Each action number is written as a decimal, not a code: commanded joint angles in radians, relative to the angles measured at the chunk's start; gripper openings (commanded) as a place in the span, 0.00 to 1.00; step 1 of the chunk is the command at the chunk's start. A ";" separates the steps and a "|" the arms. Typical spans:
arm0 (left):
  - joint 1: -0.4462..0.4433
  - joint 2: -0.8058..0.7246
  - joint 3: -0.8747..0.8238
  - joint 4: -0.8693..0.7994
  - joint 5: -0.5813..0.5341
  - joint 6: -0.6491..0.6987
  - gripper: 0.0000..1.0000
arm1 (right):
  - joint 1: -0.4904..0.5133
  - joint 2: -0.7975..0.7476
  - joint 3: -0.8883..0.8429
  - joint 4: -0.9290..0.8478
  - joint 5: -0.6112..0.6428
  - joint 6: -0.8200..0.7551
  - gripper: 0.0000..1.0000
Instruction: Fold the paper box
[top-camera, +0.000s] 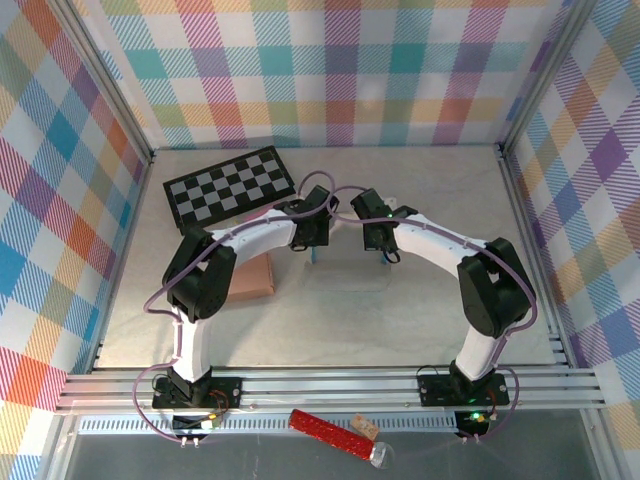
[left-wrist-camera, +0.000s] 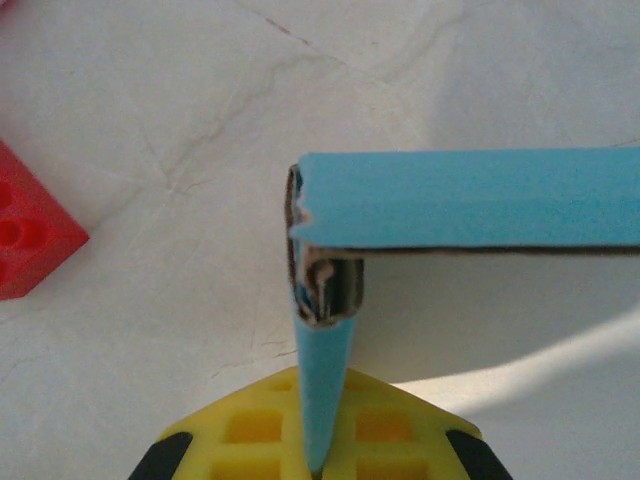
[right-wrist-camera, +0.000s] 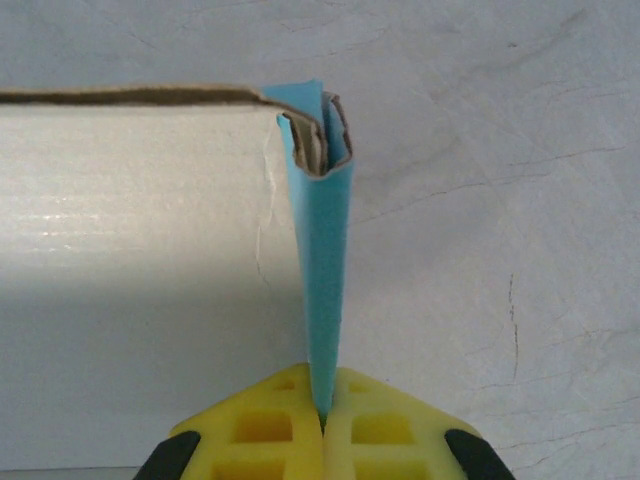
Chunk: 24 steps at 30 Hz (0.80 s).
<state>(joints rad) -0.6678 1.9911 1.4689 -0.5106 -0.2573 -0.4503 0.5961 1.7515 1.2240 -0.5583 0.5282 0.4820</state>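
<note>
Paper box, blue outside and pale inside, sat near the middle of the table, held from both ends. The left fingers were pressed together on a thin blue flap that rose from between the yellow pads to the box's corner, where the folded cardboard edges curled over one another (the layers there looked a bit crumpled). A long blue wall ran off from that corner towards the right edge of the left wrist view, casting a shadow on the table below it.

The right fingers were likewise closed tight, pinching another narrow blue flap at the opposite end; above them the flap met a corner of the box, with the pale inner face of a wall stretching away to the left.

From above, both arms arched inward and met over the box. A red block lay on the table off to one side, a checkerboard lay farther back on the left, and a brown cardboard piece rested just beside the left arm.
</note>
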 joint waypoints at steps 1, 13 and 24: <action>-0.021 0.044 0.027 -0.116 -0.133 -0.087 0.00 | 0.005 0.020 0.028 -0.048 -0.004 0.042 0.00; -0.050 0.127 0.097 -0.204 -0.250 -0.196 0.00 | 0.005 0.035 0.041 -0.049 -0.042 0.061 0.00; -0.057 0.091 0.065 -0.084 -0.132 -0.150 0.17 | 0.005 0.042 0.038 -0.060 -0.051 0.062 0.00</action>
<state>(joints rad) -0.7242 2.0949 1.5799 -0.6155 -0.4438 -0.6209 0.5888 1.7741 1.2461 -0.5777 0.4786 0.5186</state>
